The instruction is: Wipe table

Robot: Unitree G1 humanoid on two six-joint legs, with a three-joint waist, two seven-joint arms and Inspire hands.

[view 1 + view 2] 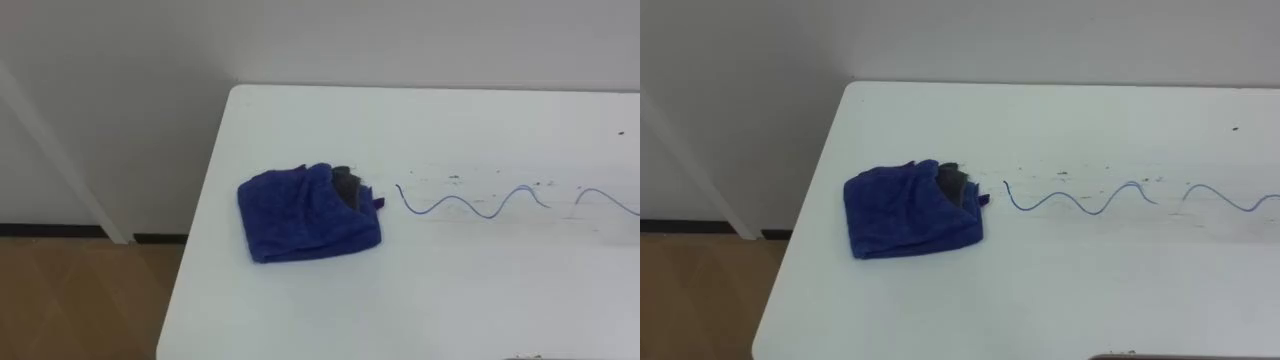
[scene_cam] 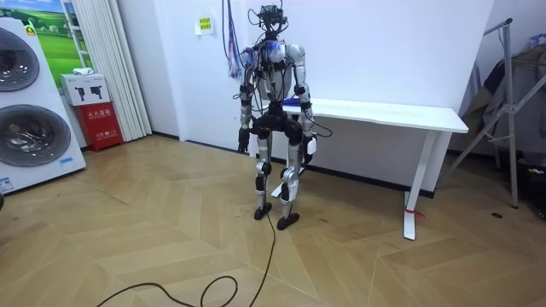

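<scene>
Closest to the head camera, a white table [image 1: 300, 320] is stretching away toward a white wall [image 1: 120, 90], with its left end showing in both eye views. A crumpled blue cloth [image 1: 305, 215] is lying on the tabletop near that left end, about midway between the near and far edges. A dark grey patch [image 1: 346, 183] is showing at the cloth's far right corner. Just right of the cloth, a thin blue wavy line [image 1: 470, 205] is running rightward across the surface, and small dark specks [image 1: 450, 178] are dotting the table around it. Left of the table, wooden floor [image 1: 70, 300] is meeting the foot of the wall.

In the room view, the robot is standing upright at the table's left end, facing the table and the wall. Its left hand [image 2: 242, 143] is hanging beside its thigh on the room view's left. Its right hand [image 2: 310, 147] is hanging likewise on the room view's right, close to the table's edge. Both are hanging below the tabletop, apart from the cloth, and the left one is open, but it cannot be told whether the right one is open or closed. Two washing machines [image 2: 30, 111] are standing on the room view's left.
</scene>
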